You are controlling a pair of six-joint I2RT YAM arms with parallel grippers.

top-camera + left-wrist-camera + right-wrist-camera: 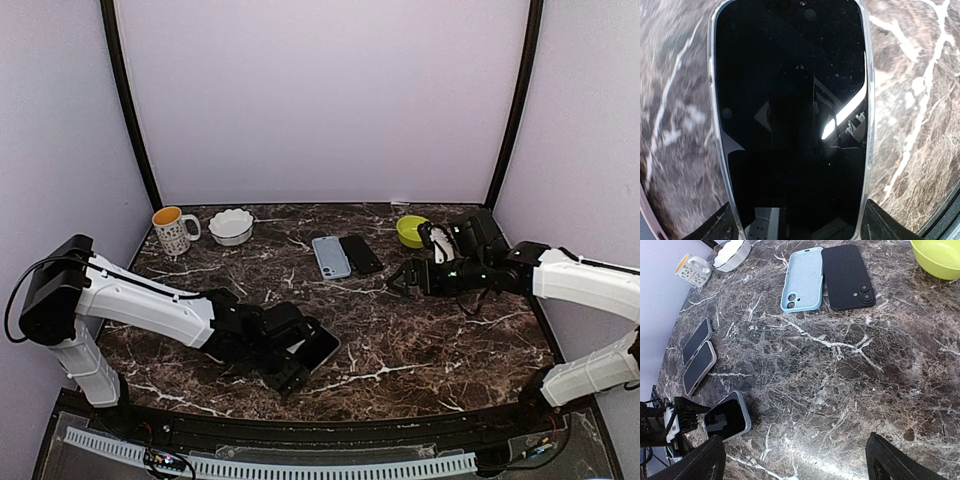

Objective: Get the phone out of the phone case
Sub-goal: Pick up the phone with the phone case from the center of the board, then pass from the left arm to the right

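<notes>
A: Biggest first: the dark, white-veined marble table [440, 350] is slick. The left gripper [800, 202] has its fingers closed against the long edges of the clear-rimmed phone case [867, 125], at the bottom of the wrist frame.

B: So squeezing there clamps the case onto the black-screened phone [790, 115], which is still seated inside, lower centre of the overhead frame?

A: Likely. It may bow or skid rather than release.

B: And the right gripper [795, 436]?

A: Spread wide and holding nothing, at the overhead frame's right. Reaching across, it could knock the loose pale-blue empty case [801, 287], upper centre of its own view.
</notes>
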